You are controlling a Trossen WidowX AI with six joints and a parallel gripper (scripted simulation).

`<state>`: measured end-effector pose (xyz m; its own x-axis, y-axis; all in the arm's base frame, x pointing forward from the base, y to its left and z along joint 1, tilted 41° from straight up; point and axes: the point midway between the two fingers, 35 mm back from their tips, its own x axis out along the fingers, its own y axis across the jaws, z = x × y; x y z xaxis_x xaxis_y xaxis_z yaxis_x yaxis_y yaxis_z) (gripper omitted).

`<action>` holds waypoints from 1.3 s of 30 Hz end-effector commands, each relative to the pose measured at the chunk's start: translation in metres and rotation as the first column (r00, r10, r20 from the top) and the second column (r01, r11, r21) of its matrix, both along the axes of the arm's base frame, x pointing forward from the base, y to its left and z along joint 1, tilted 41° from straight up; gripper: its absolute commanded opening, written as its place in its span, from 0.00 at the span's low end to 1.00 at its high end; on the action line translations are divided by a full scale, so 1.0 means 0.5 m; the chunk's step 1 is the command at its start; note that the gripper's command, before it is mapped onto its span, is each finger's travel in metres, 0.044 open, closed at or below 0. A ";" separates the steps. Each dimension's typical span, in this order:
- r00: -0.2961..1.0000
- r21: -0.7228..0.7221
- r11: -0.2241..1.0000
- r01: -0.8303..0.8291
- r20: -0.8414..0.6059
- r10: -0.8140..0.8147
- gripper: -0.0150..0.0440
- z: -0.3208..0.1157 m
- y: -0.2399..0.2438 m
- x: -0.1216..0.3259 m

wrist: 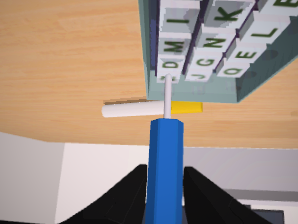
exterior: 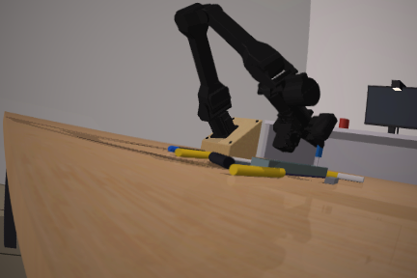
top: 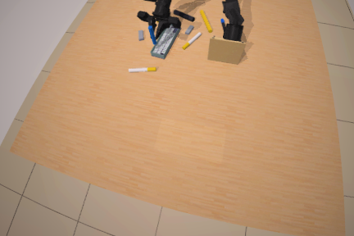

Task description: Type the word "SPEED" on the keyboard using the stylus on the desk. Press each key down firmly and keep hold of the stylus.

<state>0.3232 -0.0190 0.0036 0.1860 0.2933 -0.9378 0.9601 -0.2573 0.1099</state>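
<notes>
My gripper [top: 151, 28] [exterior: 318, 144] [wrist: 165, 173] is shut on the blue stylus [top: 152, 36] [exterior: 319, 152] [wrist: 166, 145], whose thin pale tip points at the keyboard. The keyboard [top: 158, 56] [exterior: 306, 170] [wrist: 195, 94] is a grey-green tray with white lettered keys. In the wrist view the tip overlaps the end key of the left column, just below the D key [wrist: 170, 65], and covers only a small part of that key's letter. The E key [wrist: 239, 54] is in the right column, between Q and L. Whether the tip touches a key cannot be told.
A white-and-yellow pen [top: 139, 70] [exterior: 350, 178] [wrist: 132, 108] lies beyond the keyboard's end. Another such pen [top: 192, 41], a yellow rod [top: 206, 21], a black rod [top: 184, 15] [exterior: 221, 159] and two small grey blocks [top: 141, 35] [top: 189, 29] lie around it. A tan block [top: 226, 50] stands at the arm's base.
</notes>
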 end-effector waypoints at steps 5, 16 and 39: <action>1.000 0.003 1.000 -0.005 0.002 0.005 0.39 -0.008 -0.005 -0.001; 1.000 0.003 1.000 -0.005 0.002 0.005 0.39 -0.016 -0.012 -0.002; 1.000 0.005 1.000 -0.013 0.004 0.013 0.39 0.035 0.035 0.004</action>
<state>0.3259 -0.0004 0.0226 0.1884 0.3005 -0.9350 0.9628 -0.2445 0.1154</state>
